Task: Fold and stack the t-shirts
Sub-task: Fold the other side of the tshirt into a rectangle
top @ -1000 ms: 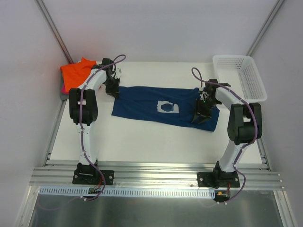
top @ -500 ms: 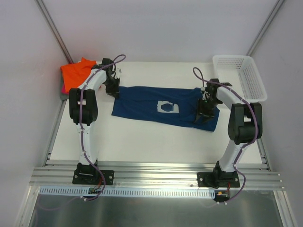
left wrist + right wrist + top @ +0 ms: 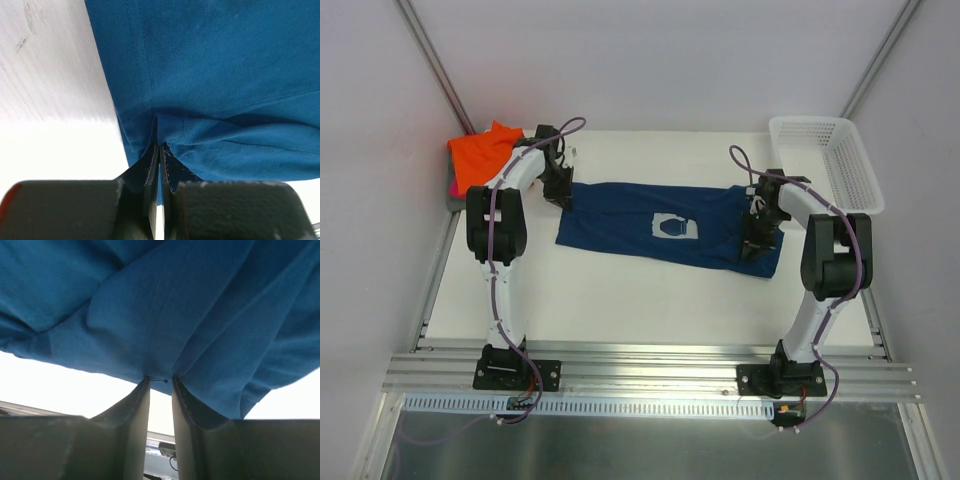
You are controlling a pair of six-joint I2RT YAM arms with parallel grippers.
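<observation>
The navy t-shirt [image 3: 620, 220] lies spread across the table, its pale square print [image 3: 674, 228] facing up. My left gripper [image 3: 560, 192] is at the shirt's far left corner, and the left wrist view shows it [image 3: 158, 145] shut on the blue hem [image 3: 225, 75]. My right gripper [image 3: 752, 245] stands over the shirt's right end. In the right wrist view its jaws [image 3: 160, 379] are narrowed onto a bunch of blue cloth [image 3: 175, 305], with folds running out from the tips. Folded orange [image 3: 485, 148], pink [image 3: 453, 185] and grey [image 3: 452, 203] t-shirts are piled at the far left.
A white lattice basket [image 3: 825, 160] stands at the back right edge of the table. Bare white tabletop [image 3: 650, 300] lies between the shirt and the arm bases.
My right gripper has shifted slightly to the right over the shirt's end and its jaws have narrowed onto the cloth. The left arm and the shirt's left corner stay put.
</observation>
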